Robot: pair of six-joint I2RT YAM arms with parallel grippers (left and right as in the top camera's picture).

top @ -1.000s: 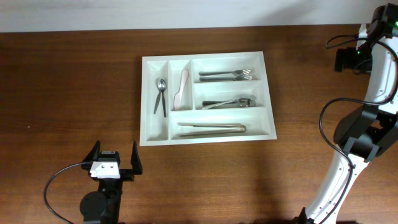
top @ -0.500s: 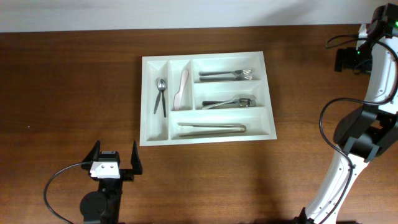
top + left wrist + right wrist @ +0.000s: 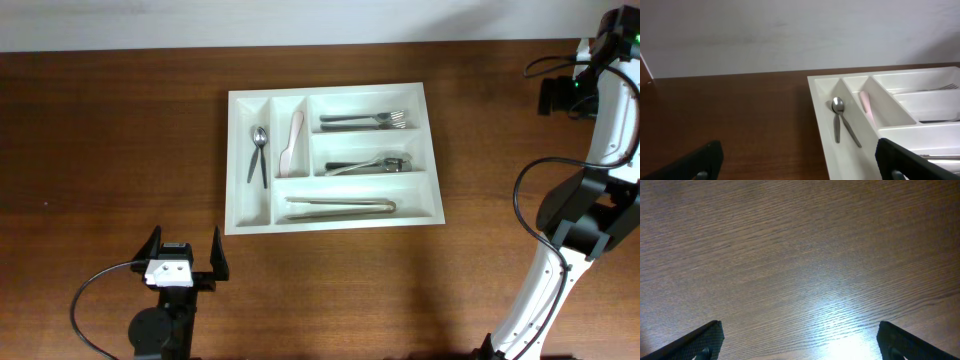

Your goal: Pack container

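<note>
The container (image 3: 330, 90) is a white five-compartment tray at the table's centre. Its left narrow slot holds two spoons (image 3: 258, 155), and the slot beside it holds a pale pink utensil (image 3: 293, 142). Forks (image 3: 365, 120) fill the top long slot, mixed cutlery (image 3: 370, 164) the middle one, and tongs (image 3: 340, 207) the bottom one. My left gripper (image 3: 184, 250) sits open near the table's front edge, left of the tray's corner. In the left wrist view it (image 3: 801, 162) faces the container's left rim (image 3: 822, 117) and a spoon (image 3: 838, 107). My right gripper (image 3: 800, 340) is open over bare wood with nothing between its fingers.
The right arm (image 3: 575, 225) rises along the table's right edge, with cables looping beside it. A pale wall (image 3: 790, 35) runs behind the table's far edge. Dark wood tabletop (image 3: 110, 150) surrounds the tray on all sides.
</note>
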